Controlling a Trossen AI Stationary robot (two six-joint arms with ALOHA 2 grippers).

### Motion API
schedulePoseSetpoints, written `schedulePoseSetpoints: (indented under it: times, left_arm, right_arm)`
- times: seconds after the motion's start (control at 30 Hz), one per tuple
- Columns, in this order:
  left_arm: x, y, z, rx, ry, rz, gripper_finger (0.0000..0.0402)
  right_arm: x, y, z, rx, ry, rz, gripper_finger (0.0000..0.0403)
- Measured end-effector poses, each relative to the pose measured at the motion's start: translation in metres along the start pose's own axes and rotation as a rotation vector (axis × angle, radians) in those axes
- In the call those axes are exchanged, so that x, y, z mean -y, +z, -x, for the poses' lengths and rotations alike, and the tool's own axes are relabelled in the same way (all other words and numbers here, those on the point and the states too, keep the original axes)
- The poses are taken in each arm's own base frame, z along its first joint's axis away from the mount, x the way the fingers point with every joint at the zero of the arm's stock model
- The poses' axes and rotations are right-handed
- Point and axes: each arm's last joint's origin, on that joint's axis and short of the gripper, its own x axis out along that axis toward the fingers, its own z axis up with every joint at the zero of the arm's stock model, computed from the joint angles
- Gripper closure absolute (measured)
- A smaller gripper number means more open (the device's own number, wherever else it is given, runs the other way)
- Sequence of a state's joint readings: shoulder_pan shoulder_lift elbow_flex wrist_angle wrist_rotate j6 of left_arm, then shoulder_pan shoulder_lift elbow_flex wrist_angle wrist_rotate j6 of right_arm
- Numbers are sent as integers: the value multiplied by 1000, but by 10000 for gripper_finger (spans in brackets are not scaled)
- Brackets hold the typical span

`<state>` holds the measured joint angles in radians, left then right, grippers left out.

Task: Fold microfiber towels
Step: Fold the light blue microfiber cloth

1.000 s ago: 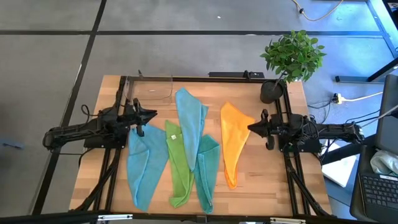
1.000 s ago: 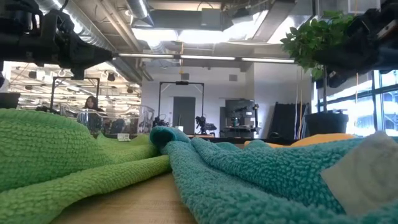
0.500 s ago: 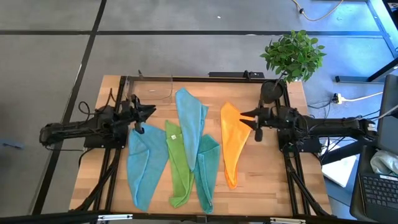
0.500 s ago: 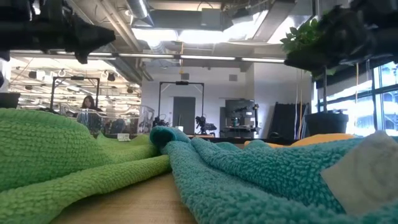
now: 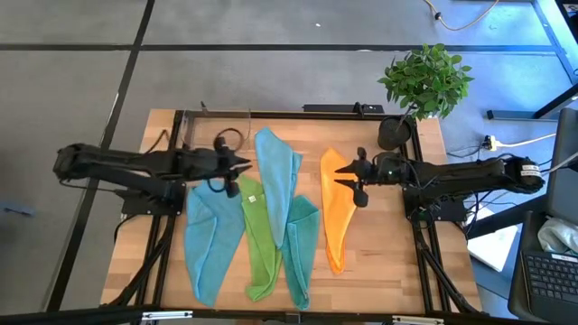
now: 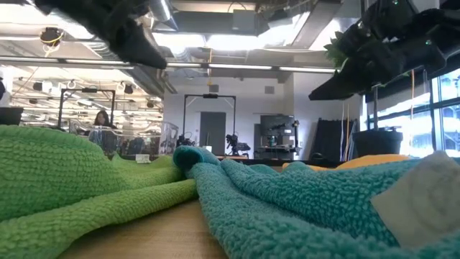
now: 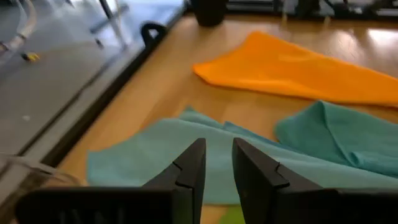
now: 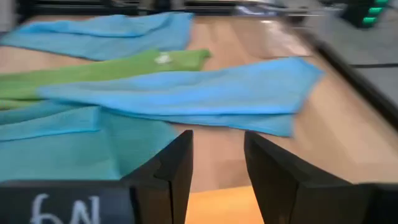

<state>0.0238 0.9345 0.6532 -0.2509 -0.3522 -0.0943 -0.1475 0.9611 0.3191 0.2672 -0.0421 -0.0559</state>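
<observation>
Five microfiber towels lie draped across the wooden table (image 5: 361,262), and the long light blue towel (image 5: 276,181) in the middle serves as the landmark. It runs from the far part of the table toward the near edge. To its left, just touching, lies the lime green towel (image 5: 257,239), and farther left the second light blue towel (image 5: 210,239). The teal towel (image 5: 302,244) overlaps the long blue towel's near end. To the right of the landmark, apart from it across a strip of bare wood, lies the orange towel (image 5: 339,203).

The left gripper (image 5: 242,166) reaches in from the left and hovers just beside the long blue towel's left edge, above the far tip of the green towel. Its fingers (image 7: 189,174) stand slightly parted with a narrow gap and hold nothing; the blue cloth lies below and ahead of them.

The right gripper (image 5: 341,178) comes in from the right and hangs over the far end of the orange towel, pointing toward the landmark. Its fingers (image 8: 177,165) are spread with empty air between them, the orange cloth just beneath.

A potted plant (image 5: 424,86) stands at the far right corner.
</observation>
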Motion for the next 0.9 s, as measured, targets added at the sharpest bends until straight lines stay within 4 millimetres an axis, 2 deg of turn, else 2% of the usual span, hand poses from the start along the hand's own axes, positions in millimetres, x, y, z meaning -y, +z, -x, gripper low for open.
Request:
schedulePoseSetpoints:
  times: [0.2, 0.33, 0.47, 0.63, 0.9]
  left_arm:
    - [32, 18, -23, -87, -128, -103, 330]
    - [61, 13, -40, -155, -196, -208, 332]
    - [86, 3, -52, -210, -180, -266, 332]
    - [105, -3, -54, -214, -135, -265, 332]
    - [118, 0, -45, -195, -157, -150, 332]
  right_arm:
    - [-10, 0, 0, -2, 110, 15, 257]
    - [-16, -3, -1, -27, 156, 24, 257]
    - [-16, -9, -5, -79, 134, 26, 257]
    - [-16, -15, -14, -116, 106, 27, 257]
    - [-19, -17, -36, -231, 198, 41, 257]
